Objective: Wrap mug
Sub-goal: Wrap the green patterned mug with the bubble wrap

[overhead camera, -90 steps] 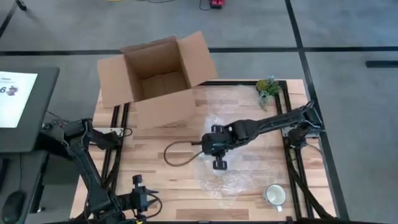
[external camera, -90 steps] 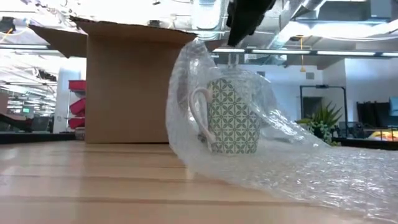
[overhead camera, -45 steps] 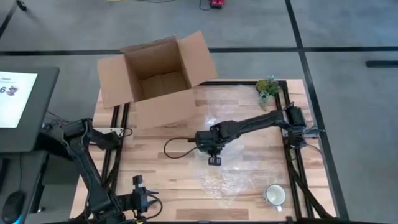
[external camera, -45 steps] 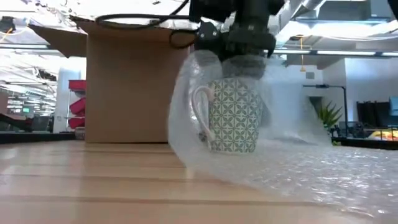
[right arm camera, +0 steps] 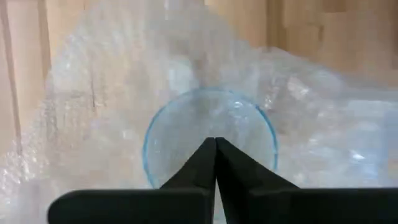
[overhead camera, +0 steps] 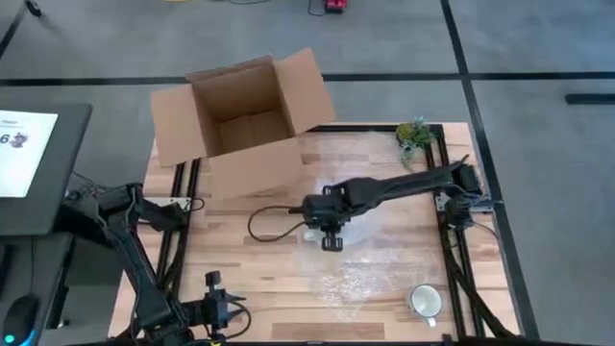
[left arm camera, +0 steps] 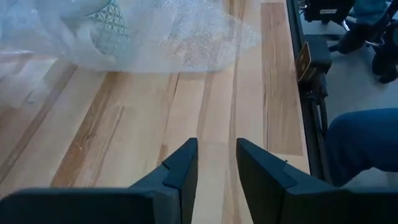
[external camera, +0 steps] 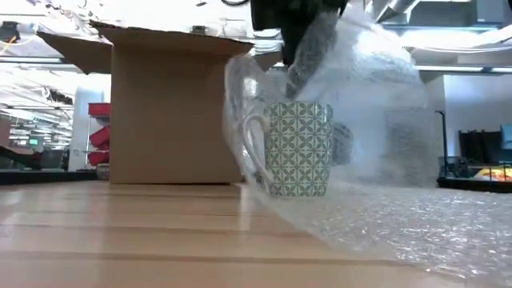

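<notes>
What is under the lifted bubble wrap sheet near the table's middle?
A patterned mug stands upright under the bubble wrap, handle visible. Its base and far side are blurred by wrap.

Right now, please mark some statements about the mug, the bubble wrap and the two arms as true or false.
1. The patterned mug stands upright on the table. True.
2. The right gripper is wide open. False: its fingers are shut, pinching the bubble wrap above the mug.
3. The cardboard box is closed. False: its flaps stand open.
4. The left gripper holds the bubble wrap. False: it is open and holds nothing, at the near edge of the table.
5. A second mug stands near the table's corner. True.
</notes>
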Available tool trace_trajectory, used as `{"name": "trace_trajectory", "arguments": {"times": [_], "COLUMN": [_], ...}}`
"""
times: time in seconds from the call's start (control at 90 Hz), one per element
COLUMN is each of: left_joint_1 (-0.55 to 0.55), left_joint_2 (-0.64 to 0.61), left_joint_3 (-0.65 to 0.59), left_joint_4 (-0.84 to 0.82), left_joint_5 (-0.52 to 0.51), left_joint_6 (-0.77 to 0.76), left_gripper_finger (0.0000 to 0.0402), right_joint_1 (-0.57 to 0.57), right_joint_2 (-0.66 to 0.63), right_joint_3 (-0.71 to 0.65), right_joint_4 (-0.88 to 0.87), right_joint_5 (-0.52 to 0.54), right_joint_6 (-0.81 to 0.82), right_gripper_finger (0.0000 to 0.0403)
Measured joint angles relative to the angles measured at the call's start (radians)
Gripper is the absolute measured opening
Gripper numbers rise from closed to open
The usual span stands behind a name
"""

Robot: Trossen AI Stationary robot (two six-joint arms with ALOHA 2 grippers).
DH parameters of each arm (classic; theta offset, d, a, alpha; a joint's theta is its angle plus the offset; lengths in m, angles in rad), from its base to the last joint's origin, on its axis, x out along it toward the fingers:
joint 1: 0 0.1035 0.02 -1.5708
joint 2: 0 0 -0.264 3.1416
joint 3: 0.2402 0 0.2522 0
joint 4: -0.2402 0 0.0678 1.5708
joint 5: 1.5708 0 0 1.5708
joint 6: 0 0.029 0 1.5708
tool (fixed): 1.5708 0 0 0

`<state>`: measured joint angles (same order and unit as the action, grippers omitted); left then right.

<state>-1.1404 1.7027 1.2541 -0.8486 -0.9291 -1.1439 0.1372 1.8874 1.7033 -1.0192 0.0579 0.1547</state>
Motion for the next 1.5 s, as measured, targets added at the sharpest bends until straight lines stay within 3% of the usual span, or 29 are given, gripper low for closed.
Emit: {"name": "trace_trajectory", "arguments": {"times": [0.178,0.378,0.544,0.744,0.867,1.0,1.133,1.233,1.389,1.5], "left_joint_1": [0.000,0.000,-0.006,-0.008,0.002,0.089,0.268,0.391,0.539,0.639], "left_joint_2": [0.000,0.000,0.000,0.000,0.000,-0.003,-0.008,-0.008,-0.008,-0.011], "left_joint_3": [0.000,0.000,0.000,0.000,0.000,0.000,0.017,0.041,0.131,0.150], "left_joint_4": [0.002,0.003,0.003,0.014,0.043,0.149,0.320,0.396,0.411,0.444], "left_joint_5": [0.001,0.009,0.009,0.006,-0.050,-0.066,0.114,0.156,0.212,0.348], "left_joint_6": [0.000,0.000,0.000,0.001,0.044,0.204,0.517,0.721,0.915,0.971], "left_gripper_finger": [0.0090,0.0090,0.0090,0.0090,0.0090,0.0072,0.0025,0.0005,0.0001,0.0001], "right_joint_1": [0.064,0.178,0.333,0.562,0.694,0.787,0.823,0.827,0.811,0.791], "right_joint_2": [-0.045,-0.094,-0.128,-0.133,-0.135,-0.134,-0.134,-0.134,-0.132,-0.131], "right_joint_3": [0.007,0.006,-0.014,-0.163,-0.252,-0.331,-0.375,-0.403,-0.457,-0.503], "right_joint_4": [-0.009,-0.080,-0.118,-0.128,-0.098,-0.014,0.048,0.087,0.110,0.128], "right_joint_5": [0.009,0.111,0.183,0.378,0.497,0.598,0.703,0.769,0.841,0.858], "right_joint_6": [0.010,0.099,0.304,0.634,0.875,0.986,0.945,0.886,0.833,0.828], "right_gripper_finger": [0.0000,0.0000,0.0000,0.0000,0.0001,0.0024,0.0071,0.0104,0.0137,0.0144]}}
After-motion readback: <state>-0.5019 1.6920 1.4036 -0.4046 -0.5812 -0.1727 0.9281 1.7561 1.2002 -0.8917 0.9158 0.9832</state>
